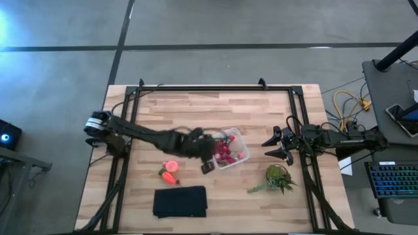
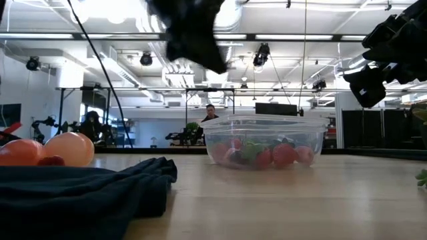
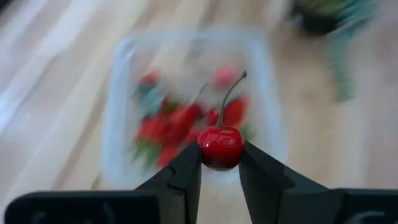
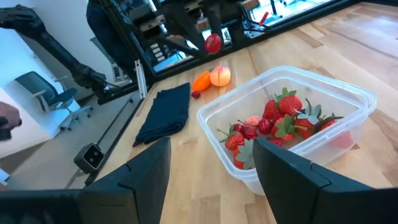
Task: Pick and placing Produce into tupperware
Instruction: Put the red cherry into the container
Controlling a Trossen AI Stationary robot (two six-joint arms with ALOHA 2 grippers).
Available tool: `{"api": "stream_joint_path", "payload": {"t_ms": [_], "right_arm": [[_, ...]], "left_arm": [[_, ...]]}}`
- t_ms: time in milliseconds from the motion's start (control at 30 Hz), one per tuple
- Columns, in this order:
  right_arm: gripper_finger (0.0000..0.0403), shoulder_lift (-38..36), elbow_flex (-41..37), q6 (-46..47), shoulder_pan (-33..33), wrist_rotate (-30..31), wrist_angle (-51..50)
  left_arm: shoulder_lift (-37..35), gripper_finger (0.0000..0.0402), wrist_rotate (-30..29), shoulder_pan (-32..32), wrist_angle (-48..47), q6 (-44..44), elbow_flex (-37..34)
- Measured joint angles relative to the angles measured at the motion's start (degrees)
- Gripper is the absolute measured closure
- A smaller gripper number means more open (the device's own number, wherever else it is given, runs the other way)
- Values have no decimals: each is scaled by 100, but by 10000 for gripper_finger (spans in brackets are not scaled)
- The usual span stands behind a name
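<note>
Now my left gripper [image 3: 221, 163] clamps 1 red cherry [image 3: 220, 147] above the tupperware [image 3: 121, 112] of strawberries [image 4: 287, 104]. My right gripper [image 4: 211, 163] hangs beside it, jaws apart.

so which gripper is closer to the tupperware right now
Left. The left gripper holds a cherry at the tupperware edge; the right gripper waits open, off to its side.

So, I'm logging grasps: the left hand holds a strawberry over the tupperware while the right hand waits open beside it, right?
Not quite. The left hand holds a cherry with a long stem, not a strawberry, as the left wrist view shows. The rest stands: it is over the tupperware, and the right hand waits open beside it.
</note>
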Motion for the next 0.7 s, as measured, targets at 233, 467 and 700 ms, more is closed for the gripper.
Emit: {"api": "stream_joint_path", "payload": {"t_ms": [233, 467, 700], "right_arm": [[184, 60, 4, 0, 2, -1, -3], [184, 104, 2, 0, 1, 0, -6], [184, 101, 2, 0, 0, 1, -14]], "left_arm": [[832, 296, 1047, 829, 652, -48, 318], [780, 203, 1125, 852, 75, -524, 500], [162, 158, 2173, 345, -2127, -180, 500]]}}
